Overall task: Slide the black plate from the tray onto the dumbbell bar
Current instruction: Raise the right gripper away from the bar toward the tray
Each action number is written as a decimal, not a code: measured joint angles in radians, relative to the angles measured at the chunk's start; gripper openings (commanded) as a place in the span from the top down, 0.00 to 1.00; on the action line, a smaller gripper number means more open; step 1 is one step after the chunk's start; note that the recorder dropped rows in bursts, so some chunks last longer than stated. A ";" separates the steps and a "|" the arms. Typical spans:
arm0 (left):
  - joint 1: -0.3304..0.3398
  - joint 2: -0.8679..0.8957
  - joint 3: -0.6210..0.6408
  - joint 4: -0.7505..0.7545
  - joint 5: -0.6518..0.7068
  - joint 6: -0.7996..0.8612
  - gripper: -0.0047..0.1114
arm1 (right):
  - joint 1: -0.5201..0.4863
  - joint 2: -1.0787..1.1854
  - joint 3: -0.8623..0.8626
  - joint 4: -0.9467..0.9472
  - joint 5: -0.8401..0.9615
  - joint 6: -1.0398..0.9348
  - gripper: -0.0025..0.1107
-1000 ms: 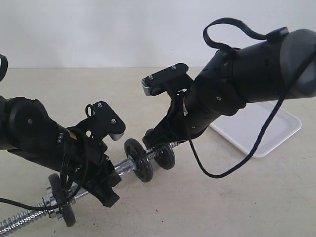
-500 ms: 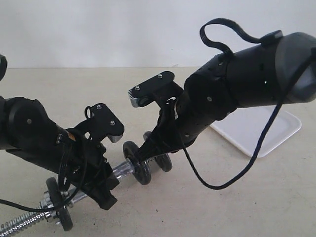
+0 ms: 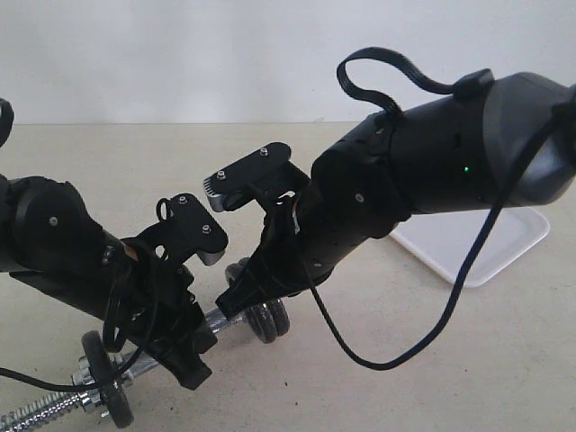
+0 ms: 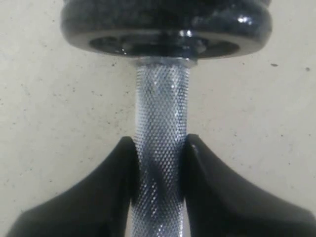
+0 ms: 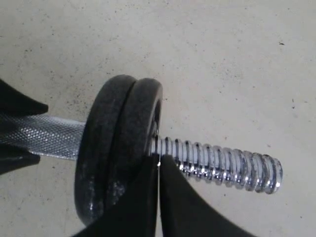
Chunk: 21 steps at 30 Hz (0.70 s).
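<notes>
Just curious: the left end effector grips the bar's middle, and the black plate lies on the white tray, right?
No: the black plate sits on the dumbbell bar, as the right wrist view shows. The left end effector does grip the bar's middle.

In the exterior view the right arm (image 3: pixel 405 171) hides part of the tray (image 3: pixel 508 243) and most of the black plate (image 3: pixel 274 324), and the dumbbell bar (image 3: pixel 225 317) runs off the bottom-left corner. The left wrist view cuts off a disc (image 4: pixel 168 24) at its edge, its far rim unseen
</notes>
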 measured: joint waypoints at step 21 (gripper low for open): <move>0.000 0.000 0.000 -0.004 -0.077 -0.050 0.92 | -0.208 -0.115 -0.009 -0.076 0.014 -0.025 0.98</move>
